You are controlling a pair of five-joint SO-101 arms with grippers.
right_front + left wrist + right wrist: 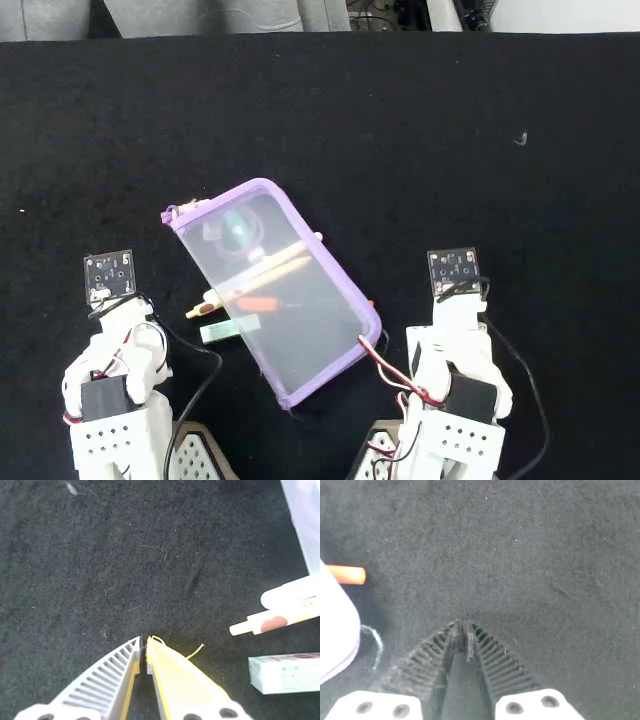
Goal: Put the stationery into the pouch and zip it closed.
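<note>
Closest to you, both arms sit folded back over their bases at the near edge, wrists tipped down toward the cloth. Your left arm (pixel 115 370) is on the left of the high view and your right arm (pixel 455 370) on the right.

The left gripper (pixel 145 642), with one grey finger and one yellow, has its tips pressed together on nothing, low over bare cloth. The black-fingered right gripper (pixel 463 627) is pinched tight in the same way and holds nothing (both are apart from the stationery).

A little beyond the left gripper, toward the middle of the table, a mint-green rectangular eraser block (pixel 285 672) lies flat. Just past it are a cream pen with a reddish-brown patch (pixel 275 621) and a white rounded pen end (pixel 292 594), lying side by side.

Between the two arms, a flat translucent pouch with purple zip trim (pixel 300 330) lies diagonally, one corner toward the bases and the opposite corner toward the far left. The pens cross its outline and stick out past its edges. They lie under its translucent film. The tip of an orange pen (pixel 345 574) pokes out at the edge nearer the right gripper.

Beyond the pouch, the black cloth-covered table (pixel 450 130) runs to the far edge.
</note>
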